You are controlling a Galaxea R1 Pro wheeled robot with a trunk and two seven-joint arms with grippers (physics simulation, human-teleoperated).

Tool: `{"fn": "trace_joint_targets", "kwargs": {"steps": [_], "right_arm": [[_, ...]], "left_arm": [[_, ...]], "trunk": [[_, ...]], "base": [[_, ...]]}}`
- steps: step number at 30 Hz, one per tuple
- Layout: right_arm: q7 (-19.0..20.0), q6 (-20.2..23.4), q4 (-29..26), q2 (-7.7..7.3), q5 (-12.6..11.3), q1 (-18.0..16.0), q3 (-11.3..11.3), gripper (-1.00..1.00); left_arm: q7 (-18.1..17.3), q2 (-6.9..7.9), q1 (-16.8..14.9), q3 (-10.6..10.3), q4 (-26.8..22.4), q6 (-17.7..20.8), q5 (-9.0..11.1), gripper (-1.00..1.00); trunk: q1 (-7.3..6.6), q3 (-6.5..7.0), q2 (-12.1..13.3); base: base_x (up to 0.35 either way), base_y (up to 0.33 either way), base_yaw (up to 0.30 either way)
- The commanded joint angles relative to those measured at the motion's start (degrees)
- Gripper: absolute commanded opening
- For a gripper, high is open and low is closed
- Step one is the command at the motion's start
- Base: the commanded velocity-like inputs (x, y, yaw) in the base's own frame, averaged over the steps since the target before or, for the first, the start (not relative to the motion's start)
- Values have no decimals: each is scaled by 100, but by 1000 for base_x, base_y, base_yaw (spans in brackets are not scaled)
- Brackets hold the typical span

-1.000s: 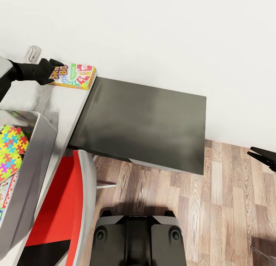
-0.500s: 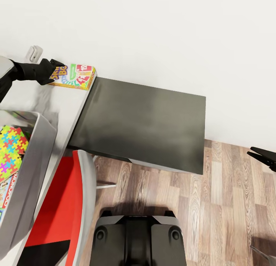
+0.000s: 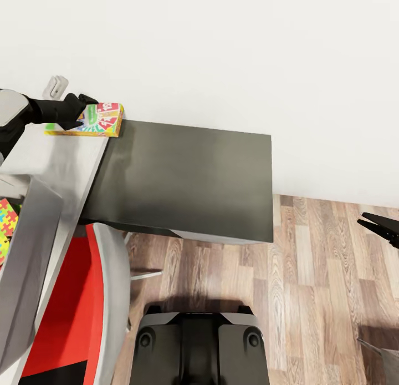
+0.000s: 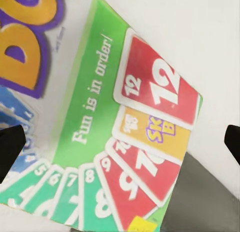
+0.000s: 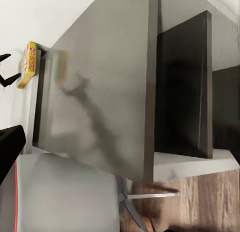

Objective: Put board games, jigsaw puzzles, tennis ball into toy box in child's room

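1. Head view: the left gripper [image 3: 83,109] reaches over the yellow-green-red board game [image 3: 93,120], which lies flat on the pale grey part of the table [image 3: 66,157], at the back near the white wall [image 3: 221,46], just beside the dark grey section [image 3: 183,177]. The black fingers are over the box's near end; I cannot tell from here if they press on it. At the left edge stands the light grey toy box [image 3: 25,252] with a piece of a jigsaw puzzle [image 3: 5,221] inside. A red chair [image 3: 83,296] is under the table. The right gripper [image 3: 379,227] hangs over the wooden floor [image 3: 310,279], well apart from the table, with its fingers spread.

2. Left wrist view: the board game [image 4: 110,142] is very close, and the two dark fingertips [image 4: 10,149] stand wide, one at each side, not clamping it.

3. Right wrist view: the board game [image 5: 29,64] lies at the far end of the table top [image 5: 100,91].
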Motion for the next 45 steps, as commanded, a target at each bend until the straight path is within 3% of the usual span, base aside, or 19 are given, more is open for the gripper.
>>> {"fn": "trace_joint_targets", "kwargs": {"steps": [1, 30, 45], "right_arm": [[11, 27, 1, -2, 0, -6, -1, 100], [10, 27, 1, -1, -1, -6, 15, 100], [-3, 21, 1, -3, 0, -4, 24, 100]], "left_arm": [[35, 1, 5, -42, -8, 9, 131, 100], [3, 6, 5, 10, -68, 9, 139, 100], [-2, 37, 5, 62, -744, 23, 164, 100]], "trunk": [[139, -7, -5], [139, -7, -5], [139, -7, -5]], "base": [[0, 0, -156], [0, 0, -26], [0, 0, 0]]}}
